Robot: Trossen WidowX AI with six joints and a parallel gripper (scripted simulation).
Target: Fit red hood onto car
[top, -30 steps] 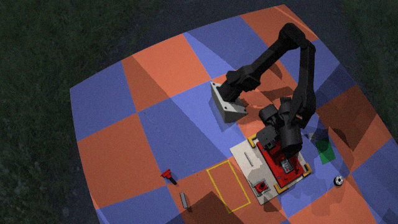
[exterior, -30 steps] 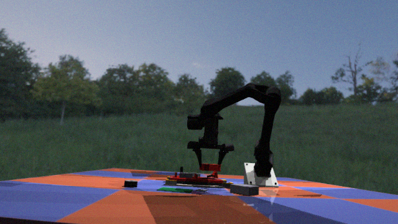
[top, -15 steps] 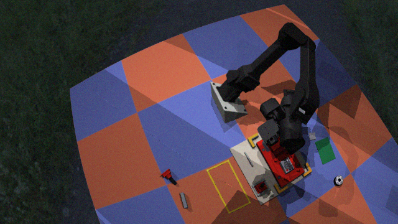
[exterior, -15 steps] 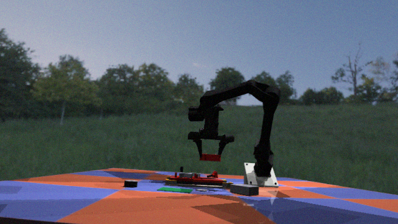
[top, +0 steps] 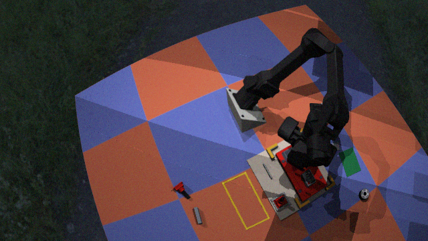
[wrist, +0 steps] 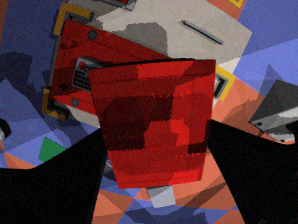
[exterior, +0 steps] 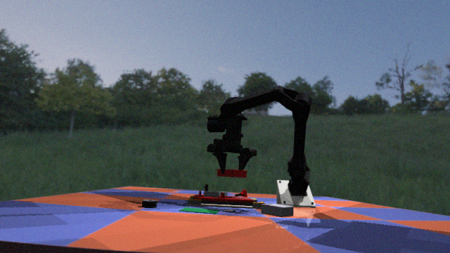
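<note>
Holding the red hood clamped across its flat sides in our pincer, high above the chassis, we judge it light, rigid and slippery, so a centred grip matters

I counted one red hood in my one gripper, one red chassis with one engine block on it, and one grey jig plate under that. Around them I saw one yellow outlined rectangle, one green patch, one small black-and-white wheel, and one grey bar. There were two little red-and-black pieces, one on the jig plate and one out on the mat.
</note>
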